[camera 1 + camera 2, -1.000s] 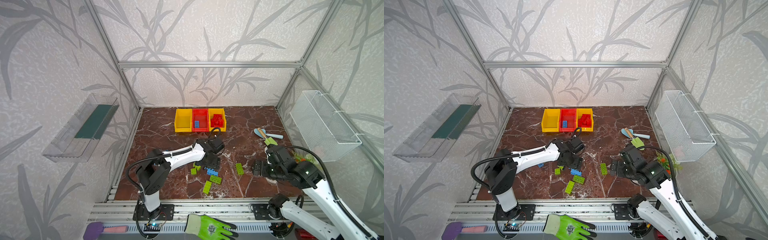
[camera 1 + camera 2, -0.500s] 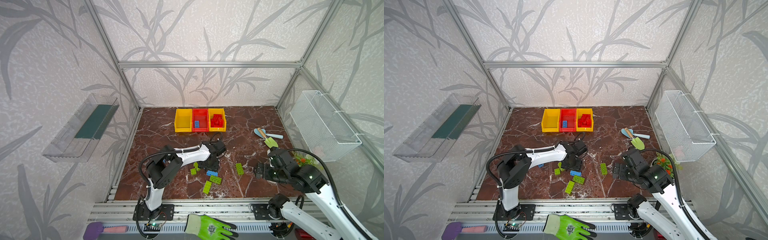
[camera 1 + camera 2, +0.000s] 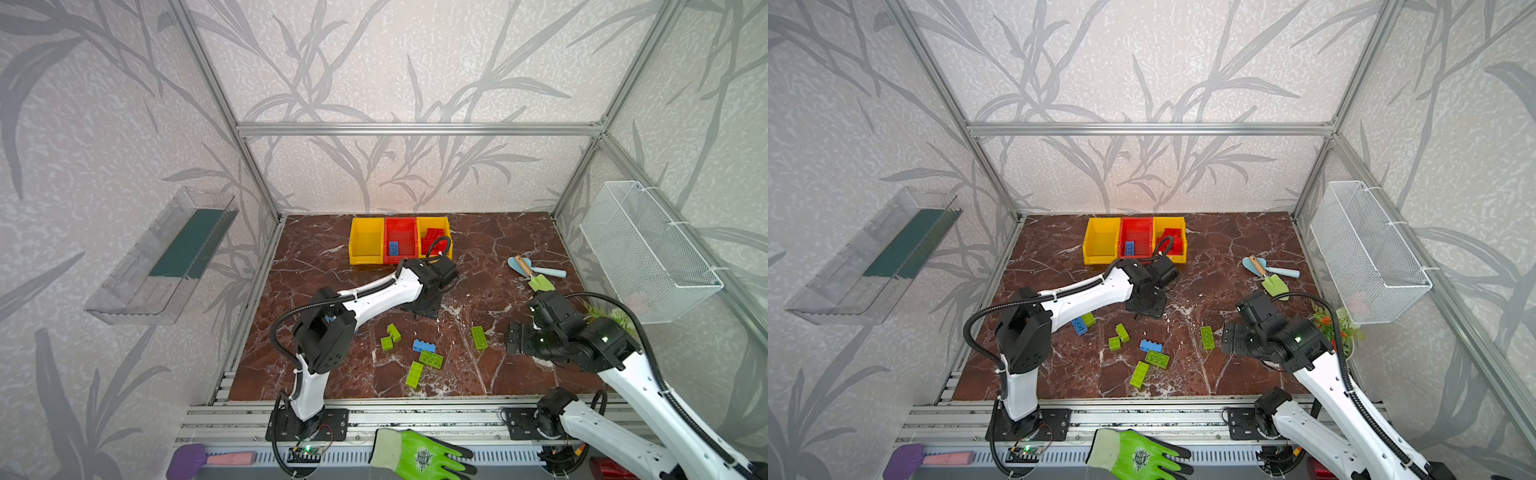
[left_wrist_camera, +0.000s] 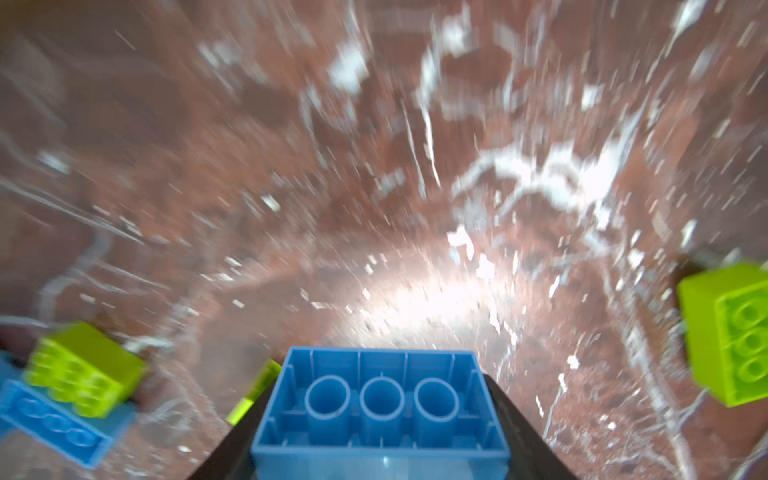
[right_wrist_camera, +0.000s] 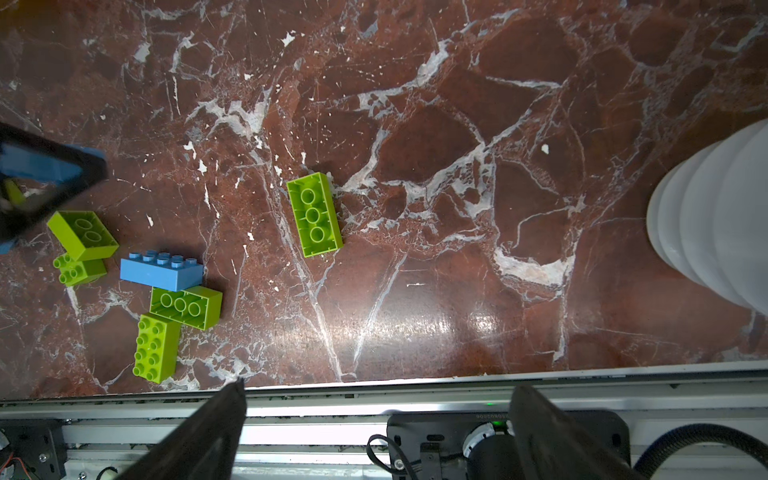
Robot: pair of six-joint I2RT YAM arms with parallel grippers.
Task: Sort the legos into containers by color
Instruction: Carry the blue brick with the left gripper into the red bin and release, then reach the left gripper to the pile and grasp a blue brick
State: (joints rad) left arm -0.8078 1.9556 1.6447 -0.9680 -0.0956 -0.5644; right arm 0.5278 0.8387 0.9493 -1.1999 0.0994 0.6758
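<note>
Raised since earlier, left gripper clamps hollow-bottomed blue plastic lego brick, studs hidden; marble floor blurred; right gripper gapes, cropped.

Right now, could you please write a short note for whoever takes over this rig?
Left gripper: shut on the held blue brick.
Right gripper: open, empty.
Done: red bricks lie in the right yellow bin; one binned blue brick lies in the red bin. The left yellow bin is empty.
Left: bin the held brick, then three loose blue bricks and six lime green bricks scattered on the marble table, probably green into the empty bin.
</note>
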